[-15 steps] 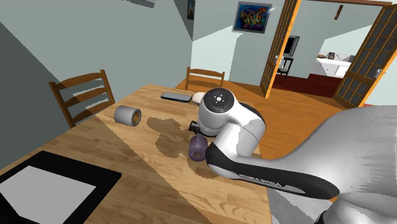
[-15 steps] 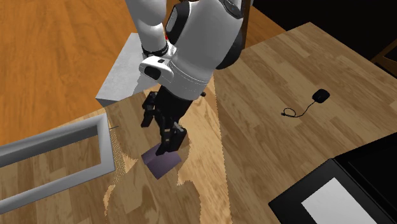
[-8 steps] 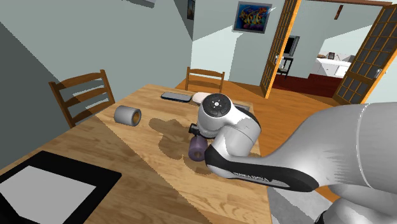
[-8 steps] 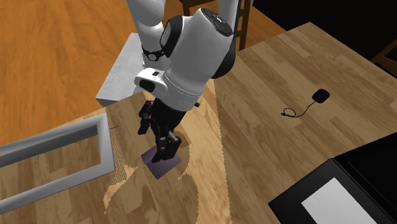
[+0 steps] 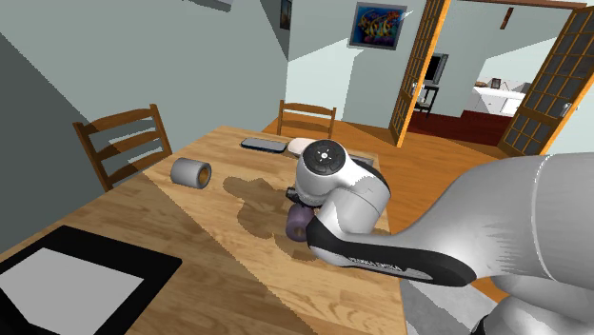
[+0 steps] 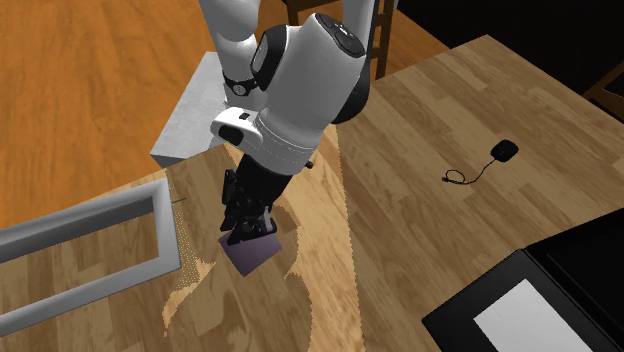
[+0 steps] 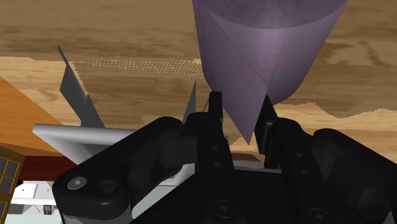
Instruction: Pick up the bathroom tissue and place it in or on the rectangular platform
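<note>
On the shoulder view's left, the black rectangular platform (image 5: 152, 271) sat at the near corner of the counter (image 5: 190, 228), and inside its rim lay a flat pale grey panel (image 5: 67, 278). Further along, a grey roll-shaped thing (image 5: 190, 172) lay on its side beside a wooden chair (image 5: 124, 143). Toward the middle, the purple roll (image 5: 297, 221) rested on the counter beneath the white arm (image 5: 343, 190), well apart from the platform and not on it.

In the second exterior view I saw, from left to right, a grey frame (image 6: 90, 240) at the counter's edge, then the hand (image 6: 250, 215) pointing down onto the purple roll, which touched the wood. A small black object (image 6: 503, 151) with a thin cable lay well to the right. The platform filled that view's lower right corner with its grey panel inside.

Through the wrist camera, the two black fingers (image 7: 215, 105) pressed against either side of the roll's near end, so I read the hand as closed around the purple roll.
</note>
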{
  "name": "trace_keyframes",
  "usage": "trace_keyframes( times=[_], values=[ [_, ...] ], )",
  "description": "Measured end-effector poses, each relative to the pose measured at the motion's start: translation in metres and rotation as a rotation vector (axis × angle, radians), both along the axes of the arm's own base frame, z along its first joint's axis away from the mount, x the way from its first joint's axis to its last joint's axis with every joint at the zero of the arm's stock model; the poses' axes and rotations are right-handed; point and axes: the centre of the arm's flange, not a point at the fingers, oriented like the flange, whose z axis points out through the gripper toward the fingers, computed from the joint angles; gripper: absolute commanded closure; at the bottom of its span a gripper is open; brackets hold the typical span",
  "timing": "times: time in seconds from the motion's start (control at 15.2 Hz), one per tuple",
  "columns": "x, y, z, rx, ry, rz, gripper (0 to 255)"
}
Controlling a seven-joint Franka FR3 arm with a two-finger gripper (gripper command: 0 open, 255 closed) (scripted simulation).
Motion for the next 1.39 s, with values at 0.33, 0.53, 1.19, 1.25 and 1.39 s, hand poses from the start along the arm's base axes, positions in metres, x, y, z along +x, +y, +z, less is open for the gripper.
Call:
trace_keyframes(
  times=[0.33, 0.53, 1.19, 1.25, 1.39],
  values=[
    [0.0, 0.0, 0.0, 0.0, 0.0, 0.0, 255],
    [0.0, 0.0, 0.002, 0.0, 0.001, 0.0, 255],
    [-0.001, -0.001, 0.052, 0.0, 0.001, 0.0, 255],
    [-0.001, 0.0, 0.057, 0.0, 0.002, 0.0, 255],
    [0.0, 0.0, 0.067, 0.0, 0.002, 0.0, 255]
  ],
)
